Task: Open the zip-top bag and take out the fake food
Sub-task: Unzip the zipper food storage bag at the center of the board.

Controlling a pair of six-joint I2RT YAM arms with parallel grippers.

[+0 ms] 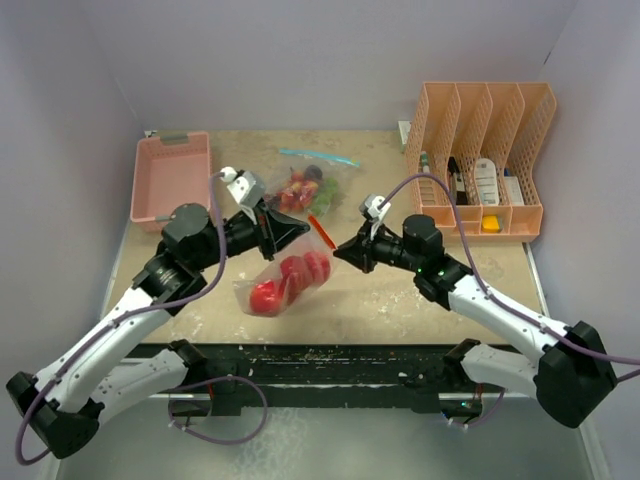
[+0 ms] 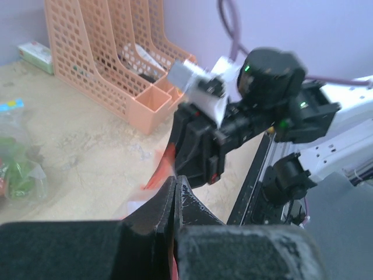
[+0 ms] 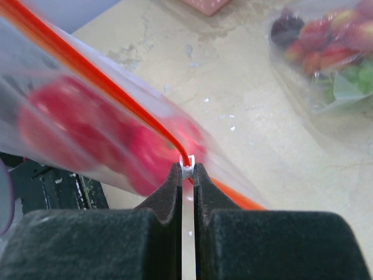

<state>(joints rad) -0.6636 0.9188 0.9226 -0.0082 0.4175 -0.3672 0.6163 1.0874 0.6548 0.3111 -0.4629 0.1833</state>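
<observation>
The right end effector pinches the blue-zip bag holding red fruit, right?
No, its zip is red, per the right wrist view. The right end effector pinches the red-zip bag holding red fruit; the blue-zip bag lies behind.

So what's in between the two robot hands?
The zip-top bag, with red fake food inside, hangs between the left gripper and the right gripper. Only the right one pinches its top edge. The top view shows it best.
</observation>
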